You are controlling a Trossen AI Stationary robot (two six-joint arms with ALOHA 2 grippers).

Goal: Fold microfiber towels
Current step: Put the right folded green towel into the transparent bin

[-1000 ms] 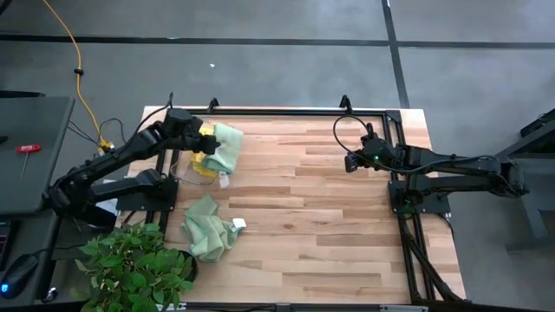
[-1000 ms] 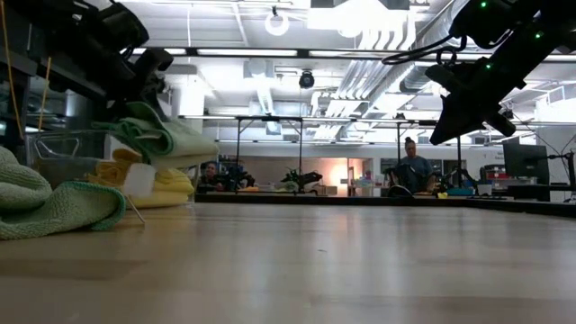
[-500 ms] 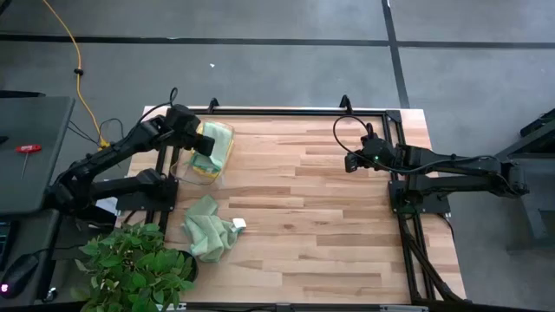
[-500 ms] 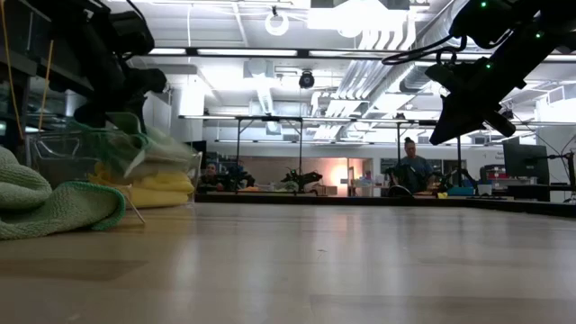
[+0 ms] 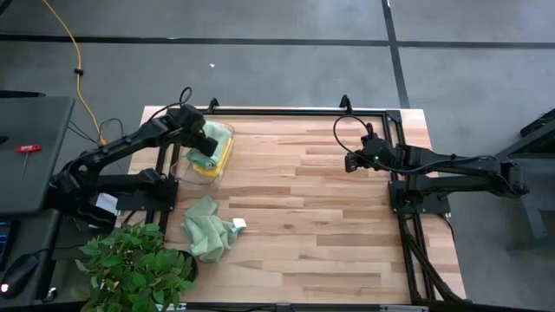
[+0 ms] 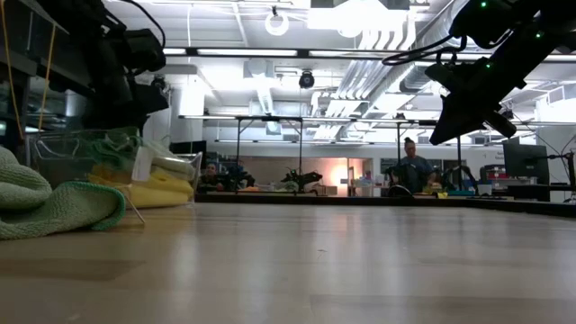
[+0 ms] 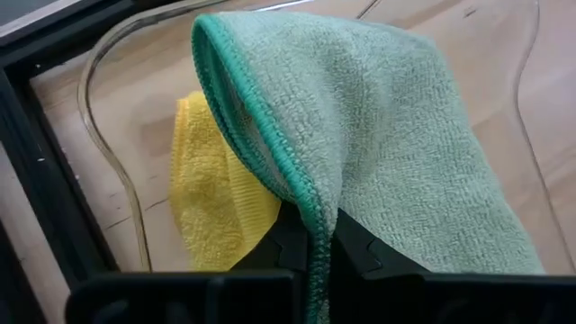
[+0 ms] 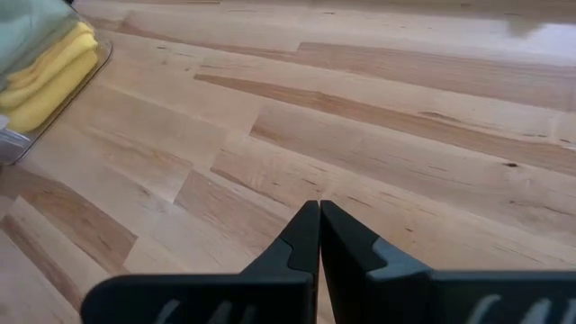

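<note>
Left gripper [image 5: 208, 157] over clear bin [image 5: 224, 165] near table's far left corner, jaws closed on folded green towel [image 7: 378, 153], lowering it onto yellow towels [image 7: 211, 202] in bin. Second green towel [image 5: 208, 228] lies crumpled near table's left edge. Right gripper [image 8: 319, 225] empty, jaws closed, above table near right edge.

Your table [image 5: 303, 199] centre lies open. Obstacles sit at nine o'clock: clear bin [image 5: 205, 160], crumpled green towel [image 5: 206, 227], plant [image 5: 134, 264].
</note>
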